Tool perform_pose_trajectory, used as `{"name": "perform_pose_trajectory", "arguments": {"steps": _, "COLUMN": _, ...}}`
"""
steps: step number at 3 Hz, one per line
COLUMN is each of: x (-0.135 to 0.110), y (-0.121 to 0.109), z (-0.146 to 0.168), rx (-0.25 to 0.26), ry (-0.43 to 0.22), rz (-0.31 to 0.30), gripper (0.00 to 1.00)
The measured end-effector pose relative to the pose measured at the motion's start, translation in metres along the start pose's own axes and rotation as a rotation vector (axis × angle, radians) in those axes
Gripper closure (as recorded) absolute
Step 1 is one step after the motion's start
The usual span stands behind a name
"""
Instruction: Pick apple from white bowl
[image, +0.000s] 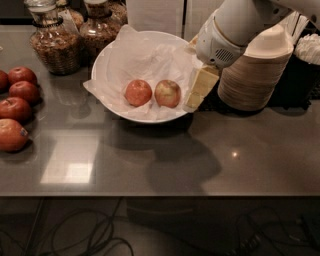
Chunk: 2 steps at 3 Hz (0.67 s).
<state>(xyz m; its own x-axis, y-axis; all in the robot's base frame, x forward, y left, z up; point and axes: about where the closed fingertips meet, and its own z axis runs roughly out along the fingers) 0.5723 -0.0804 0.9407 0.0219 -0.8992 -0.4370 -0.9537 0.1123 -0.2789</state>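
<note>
Cream gripper (199, 91) (closure cannot be told) shown at rim of wide paper-lined white bowl (103, 56), beside blotched red-yellow apple (167, 93), which may be knocked rolling on descent.

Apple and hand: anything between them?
Camera view: only crinkled paper lining of the white bowl lies between the hand, at the bowl's right rim, and the apple.

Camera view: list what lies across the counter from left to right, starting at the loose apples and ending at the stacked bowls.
From the left: loose apples → inside the white bowl, redder apple → blotched apple → hand at the bowl's right rim → stacked bowls.
</note>
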Motion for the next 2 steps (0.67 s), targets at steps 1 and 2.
{"name": "perform_pose_trajectory", "arguments": {"steps": 1, "x": -0.020, "y": -0.014, "z": 0.018, "rx": -0.014, "ry": -0.047, "rz": -0.022, "gripper": 0.12}}
{"name": "perform_pose_trajectory", "arguments": {"steps": 2, "x": -0.027, "y": -0.022, "z": 0.033, "rx": -0.030, "ry": -0.072, "rz": -0.025, "gripper": 0.11}}
